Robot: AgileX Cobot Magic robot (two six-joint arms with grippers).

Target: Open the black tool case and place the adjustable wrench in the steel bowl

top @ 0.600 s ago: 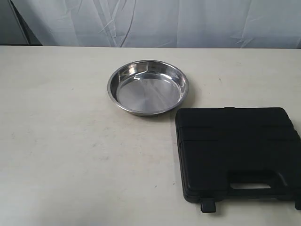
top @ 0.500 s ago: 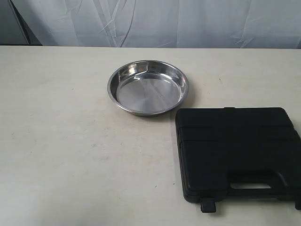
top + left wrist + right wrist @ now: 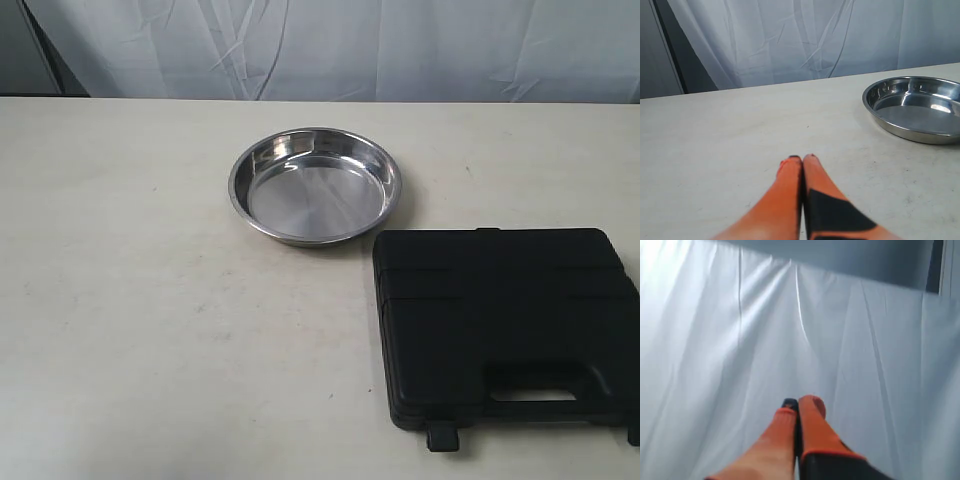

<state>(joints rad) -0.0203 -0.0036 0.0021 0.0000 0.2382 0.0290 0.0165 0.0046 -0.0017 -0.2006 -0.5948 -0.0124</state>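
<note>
left pincer (image 3: 803,158) is pressed closed, nothing held | right pincer (image 3: 800,405) is pressed closed, nothing held | black tool case (image 3: 505,335) is laid closed on the table (image 3: 150,300), just beside the steel bowl (image 3: 314,192)

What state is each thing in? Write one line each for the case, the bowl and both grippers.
black tool case: closed, flat on the table
steel bowl: upright, empty
left gripper: shut, holding nothing
right gripper: shut, holding nothing

Shiny steel bowl (image 3: 314,186), matt black tool case (image 3: 505,330)
</note>
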